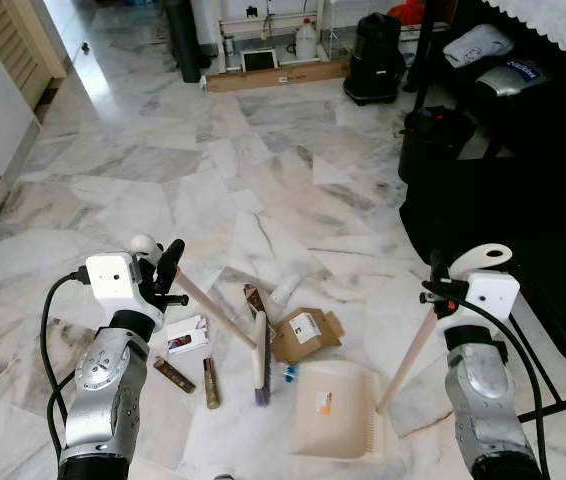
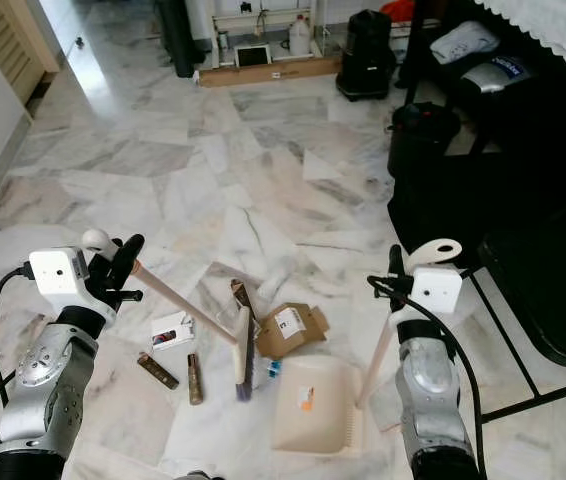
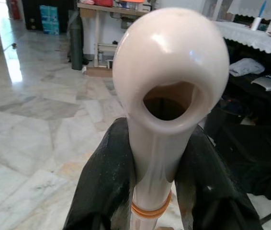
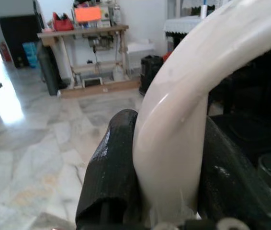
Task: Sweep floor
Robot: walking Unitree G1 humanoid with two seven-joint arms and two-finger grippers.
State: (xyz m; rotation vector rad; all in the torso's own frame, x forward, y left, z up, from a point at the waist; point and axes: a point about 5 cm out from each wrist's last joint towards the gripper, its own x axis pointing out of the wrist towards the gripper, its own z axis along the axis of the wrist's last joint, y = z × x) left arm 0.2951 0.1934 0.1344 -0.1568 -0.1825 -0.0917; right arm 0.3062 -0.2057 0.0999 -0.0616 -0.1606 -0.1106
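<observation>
Left hand (image 1: 159, 272) clamped on broom (image 1: 225, 318) handle, shaft slanting down-right to bristles on floor (image 1: 163, 170) beside box (image 1: 305, 333), just left of dustpan (image 1: 335, 408), handle gripped by right hand (image 1: 441, 285).

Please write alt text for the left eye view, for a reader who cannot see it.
The left gripper holds a broom by its pale handle, and the right gripper holds the handle of a cream dustpan on a marble floor. Around the brush lie litter: a flattened brown carton, a small white box and wrappers.
</observation>
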